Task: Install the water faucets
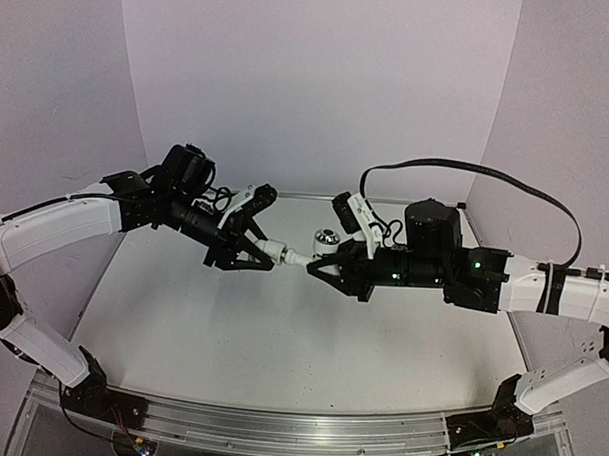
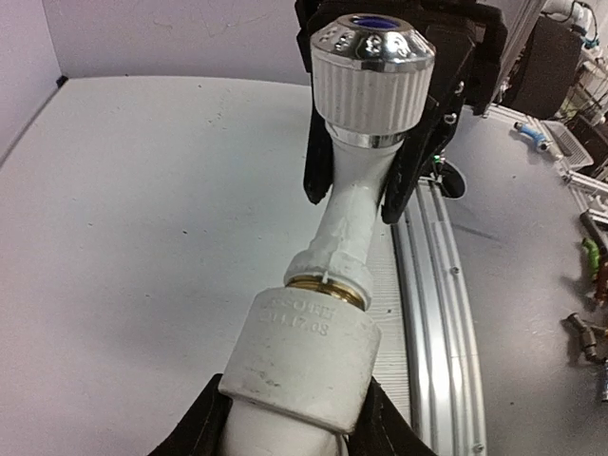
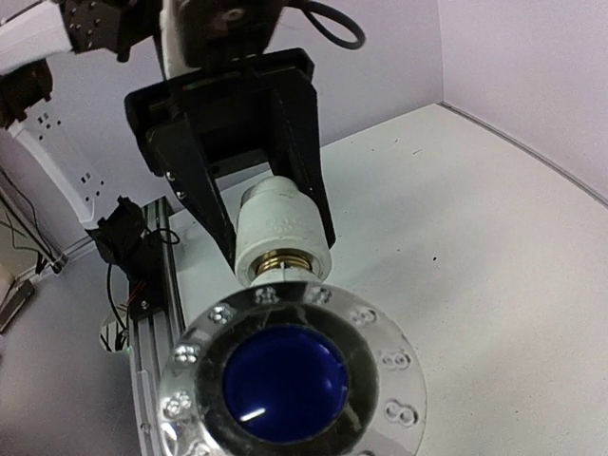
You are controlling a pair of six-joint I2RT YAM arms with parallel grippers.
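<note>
The white tap (image 1: 302, 256) and the white elbow pipe fitting (image 1: 274, 250) hang joined end to end above the table's middle. A brass thread (image 2: 328, 290) shows at the joint. My left gripper (image 1: 256, 252) is shut on the fitting (image 2: 304, 356), its black fingers (image 2: 204, 427) pressed against both sides. My right gripper (image 1: 320, 270) is shut on the tap body (image 2: 350, 204), black fingers (image 2: 316, 152) flanking it below the ribbed knob (image 2: 370, 71). In the right wrist view the blue-centred knob (image 3: 290, 380) fills the foreground and hides my own fingers. Beyond it sits the fitting (image 3: 280, 233).
An aluminium rail (image 1: 298, 428) runs along the table's near edge. White walls (image 1: 320, 78) close the back and both sides. A black cable (image 1: 467, 169) loops above the right arm. Loose tools and parts (image 2: 589, 256) lie off the table beyond the rail.
</note>
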